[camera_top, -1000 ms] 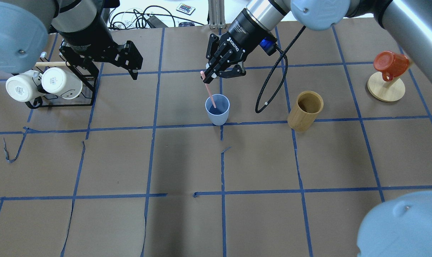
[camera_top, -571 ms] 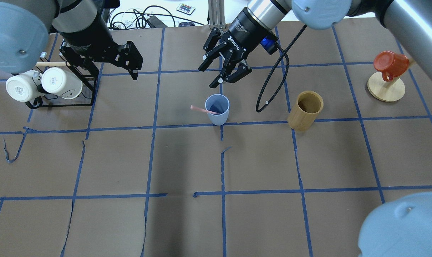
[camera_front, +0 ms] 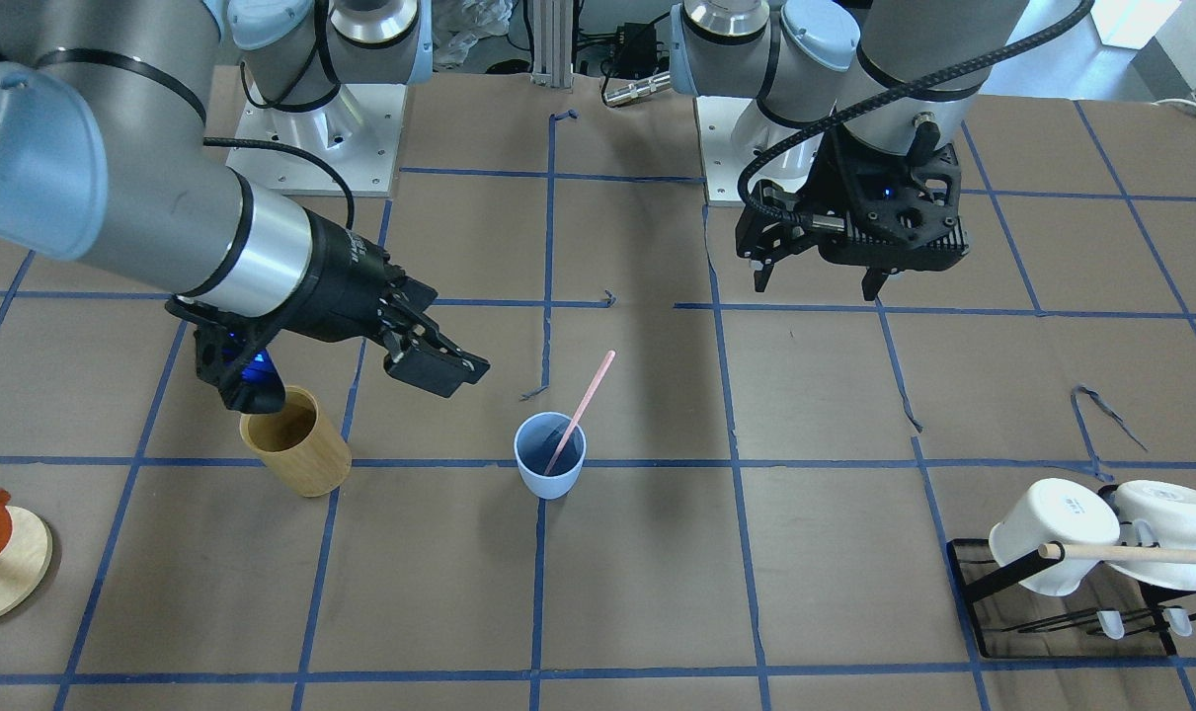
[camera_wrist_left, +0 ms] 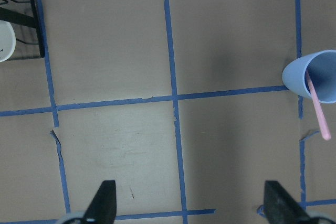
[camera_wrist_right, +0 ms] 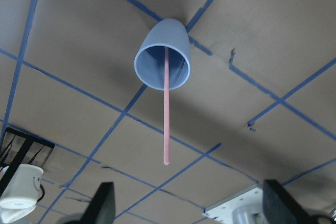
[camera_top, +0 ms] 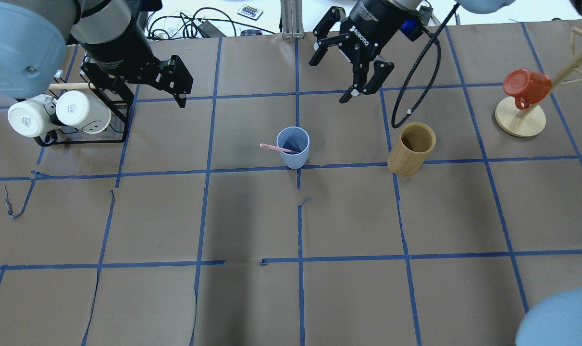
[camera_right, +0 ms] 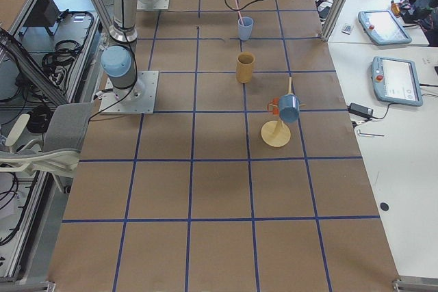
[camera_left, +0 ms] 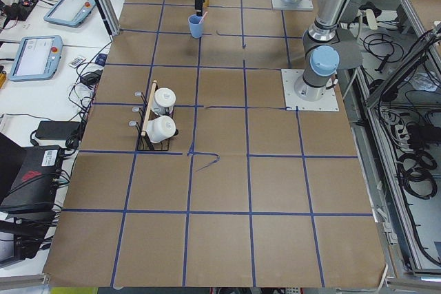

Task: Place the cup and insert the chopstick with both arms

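Note:
The light blue cup (camera_top: 293,148) stands upright near the table's middle; it also shows in the front view (camera_front: 550,464). The pale pink chopstick (camera_top: 274,148) stands in it, leaning on the rim with its upper end sticking out (camera_front: 586,400). My right gripper (camera_top: 328,82) is open and empty, raised behind and to the right of the cup; its wrist view looks down on the cup (camera_wrist_right: 163,61) and chopstick (camera_wrist_right: 166,124). My left gripper (camera_front: 815,289) is open and empty, hovering far to the cup's left near the rack; its wrist view shows the cup (camera_wrist_left: 296,74) at the right edge.
A tan wooden cup (camera_top: 411,150) stands to the right of the blue cup. A red mug (camera_top: 525,86) hangs on a wooden stand (camera_top: 520,120) at the far right. A black rack (camera_top: 110,139) with two white mugs (camera_top: 81,111) and a wooden rod sits far left.
My right gripper opened and let go of the chopstick, which tipped over to lean on the cup's rim. The gripper then drew back up and to the right. The left arm has not moved.

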Controlling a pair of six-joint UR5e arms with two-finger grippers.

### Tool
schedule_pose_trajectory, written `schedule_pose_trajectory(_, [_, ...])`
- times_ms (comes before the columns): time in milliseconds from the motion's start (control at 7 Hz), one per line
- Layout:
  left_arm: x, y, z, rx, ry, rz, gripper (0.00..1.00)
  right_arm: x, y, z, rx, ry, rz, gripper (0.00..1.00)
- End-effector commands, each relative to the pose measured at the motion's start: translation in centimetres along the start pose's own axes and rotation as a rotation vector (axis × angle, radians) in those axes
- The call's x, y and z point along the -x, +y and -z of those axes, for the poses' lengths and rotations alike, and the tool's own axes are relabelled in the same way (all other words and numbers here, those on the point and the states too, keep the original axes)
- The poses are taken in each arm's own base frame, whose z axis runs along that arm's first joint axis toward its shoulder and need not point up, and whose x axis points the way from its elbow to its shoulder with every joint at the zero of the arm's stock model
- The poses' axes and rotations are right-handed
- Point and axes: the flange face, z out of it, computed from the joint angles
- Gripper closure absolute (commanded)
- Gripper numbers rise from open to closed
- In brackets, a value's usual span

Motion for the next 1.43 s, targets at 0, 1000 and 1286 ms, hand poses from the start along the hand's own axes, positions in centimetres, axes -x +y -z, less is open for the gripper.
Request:
schedule_pose_trajectory(0, [0.0, -0.1, -0.1, 0.001, 0.000, 0.001, 0.00, -3.8, -0.6, 2.9, -0.130, 0.164, 0.289, 0.00])
schedule_pose_trajectory(1000, [0.0, -0.1, 0.0, -0.002, 0.000, -0.001, 0.00, -8.8, 1.9, 7.9, -0.420, 0.383, 0.780, 0.00])
schedule_pose_trajectory(1286, [0.0, -0.1, -0.1, -0.001, 0.000, -0.001, 0.00, -12.1, 3.9, 6.5, -0.441, 0.376, 0.787, 0.00])
